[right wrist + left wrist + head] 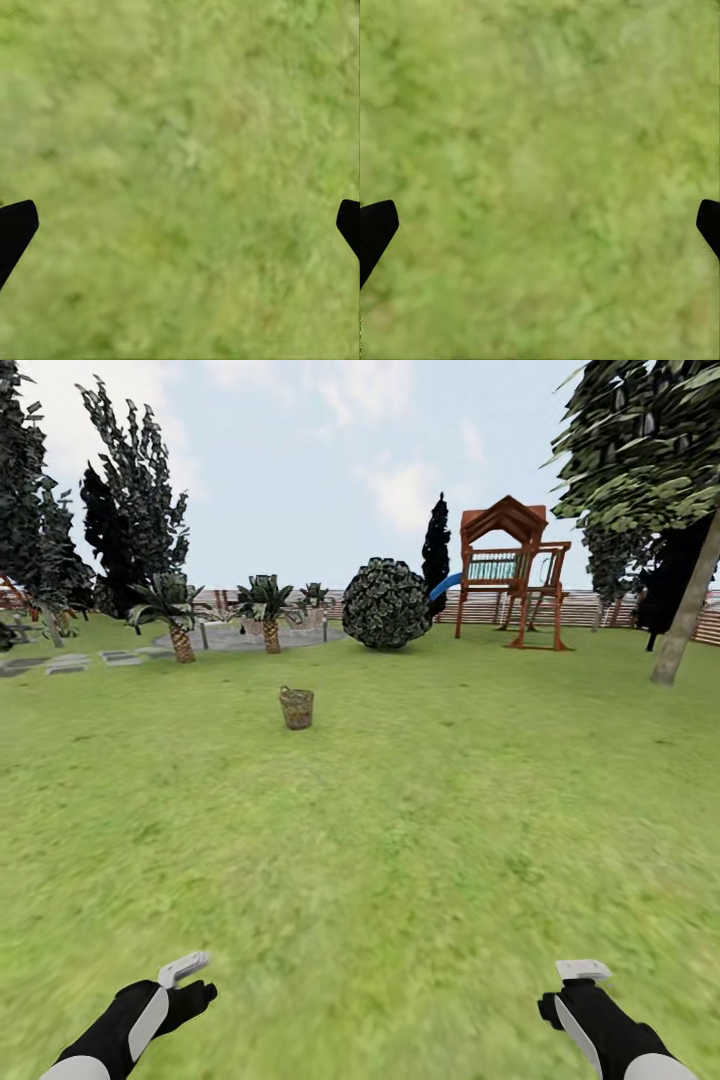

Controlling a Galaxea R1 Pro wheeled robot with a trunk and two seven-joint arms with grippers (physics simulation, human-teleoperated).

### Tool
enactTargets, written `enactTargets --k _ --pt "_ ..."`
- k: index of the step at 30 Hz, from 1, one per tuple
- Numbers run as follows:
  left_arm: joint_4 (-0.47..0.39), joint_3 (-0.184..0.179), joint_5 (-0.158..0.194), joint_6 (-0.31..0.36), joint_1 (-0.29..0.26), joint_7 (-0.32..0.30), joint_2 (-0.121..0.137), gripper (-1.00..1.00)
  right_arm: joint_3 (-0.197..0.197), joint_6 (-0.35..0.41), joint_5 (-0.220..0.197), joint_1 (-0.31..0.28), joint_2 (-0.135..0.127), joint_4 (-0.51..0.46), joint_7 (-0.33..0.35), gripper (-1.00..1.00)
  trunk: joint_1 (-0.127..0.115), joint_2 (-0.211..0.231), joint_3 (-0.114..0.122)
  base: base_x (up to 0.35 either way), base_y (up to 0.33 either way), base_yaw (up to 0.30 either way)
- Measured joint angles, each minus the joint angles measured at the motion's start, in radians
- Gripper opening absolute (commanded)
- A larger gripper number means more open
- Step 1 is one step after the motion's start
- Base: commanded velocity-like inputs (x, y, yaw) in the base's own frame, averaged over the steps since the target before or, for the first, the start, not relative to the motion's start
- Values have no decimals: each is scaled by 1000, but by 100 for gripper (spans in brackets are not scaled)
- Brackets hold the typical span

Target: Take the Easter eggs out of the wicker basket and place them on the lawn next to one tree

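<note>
I am on the approach, with nothing picked up yet. The brown woven wicker basket (296, 708) stands upright on the wide lawn of mottled green grass (400, 860), well ahead of me and a little to my left, far beyond reach of either arm. It is too small from here for me to see whether the Easter eggs lie inside.

My left gripper (186, 978) and my right gripper (566, 988) hang low in front of me, apart from each other and over bare grass. In each wrist view only two dark fingertips show at the opposite edges, with grass between them, so I judge both sets of jaws to stand wide and holding nothing.

To my right a tall tree with a pale grey-brown leaning trunk and green canopy (688, 600) rises from the grass; it looks a fair choice for setting the eggs down. Behind the basket are a round dark shrub (386, 603) and a wooden playset with a blue slide (512, 570) before the slatted fence (590, 607).

The next move, as I judge it, is to roll forward until the basket is beneath my arms, then lower one open gripper into its mouth.
</note>
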Motion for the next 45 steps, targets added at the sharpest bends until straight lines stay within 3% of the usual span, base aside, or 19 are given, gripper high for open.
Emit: enactTargets --k 7,45 --pt "1 0 0 0 0 0 0 100 -1 0 -1 0 0 0 0 100 0 0 0 328 84 187" --pt "2 0 0 -1 0 0 -2 100 -1 -1 -3 0 0 0 1 100 0 0 0 328 43 1"
